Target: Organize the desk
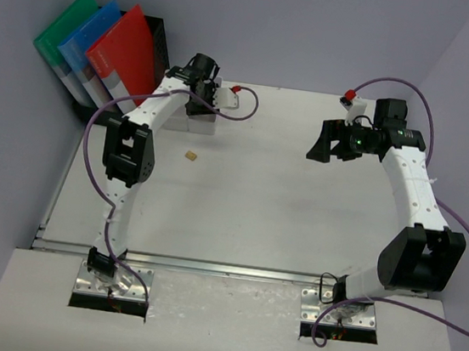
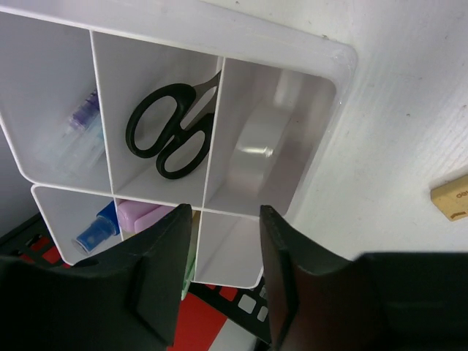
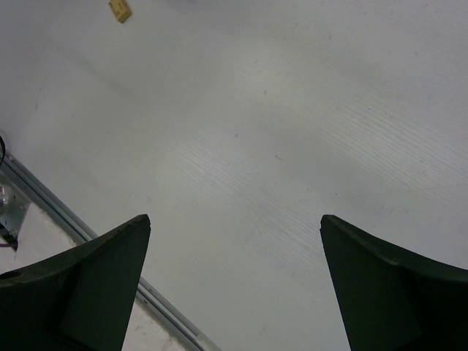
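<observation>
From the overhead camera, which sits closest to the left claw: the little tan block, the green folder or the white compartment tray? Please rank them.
Measured from the left gripper in the top view:
1. white compartment tray, right beneath it, towards the far left of the desk.
2. tan block, on the open surface, nearer the arm bases.
3. green folder, standing in the far-left corner.

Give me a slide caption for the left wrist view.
Open left claw over the compartment tray holding scissors; tan block on the desk.
</observation>
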`<action>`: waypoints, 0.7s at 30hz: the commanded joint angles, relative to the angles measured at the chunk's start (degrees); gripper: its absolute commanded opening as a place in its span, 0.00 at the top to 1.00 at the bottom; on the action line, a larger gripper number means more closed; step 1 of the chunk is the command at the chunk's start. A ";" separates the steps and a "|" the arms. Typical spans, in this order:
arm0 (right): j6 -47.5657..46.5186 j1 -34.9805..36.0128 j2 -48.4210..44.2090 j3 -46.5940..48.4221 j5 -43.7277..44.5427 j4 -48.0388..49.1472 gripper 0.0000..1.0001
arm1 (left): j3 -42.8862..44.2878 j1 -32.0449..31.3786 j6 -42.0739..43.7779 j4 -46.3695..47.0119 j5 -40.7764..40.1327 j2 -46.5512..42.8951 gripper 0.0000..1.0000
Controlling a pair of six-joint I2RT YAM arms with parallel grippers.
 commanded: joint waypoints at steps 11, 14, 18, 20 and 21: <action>-0.36 -0.15 -1.77 1.16 -0.26 0.86 0.01 | 3.33 -0.33 -12.54 1.40 3.43 -5.98 0.55; -0.39 -0.15 -2.45 -0.18 -0.08 1.19 0.01 | -1.41 0.12 -29.80 2.12 7.60 -11.96 0.57; -0.18 -0.24 -1.94 0.38 -0.08 1.23 0.01 | -16.40 0.16 -52.30 8.44 8.41 -20.23 0.56; 0.08 -0.24 -1.26 0.92 -0.20 1.20 0.01 | -24.11 0.16 -59.62 10.51 7.12 -22.09 0.56; 0.24 -0.21 -0.91 1.29 -0.36 1.19 0.01 | -27.37 0.20 -64.75 11.99 6.65 -23.38 0.56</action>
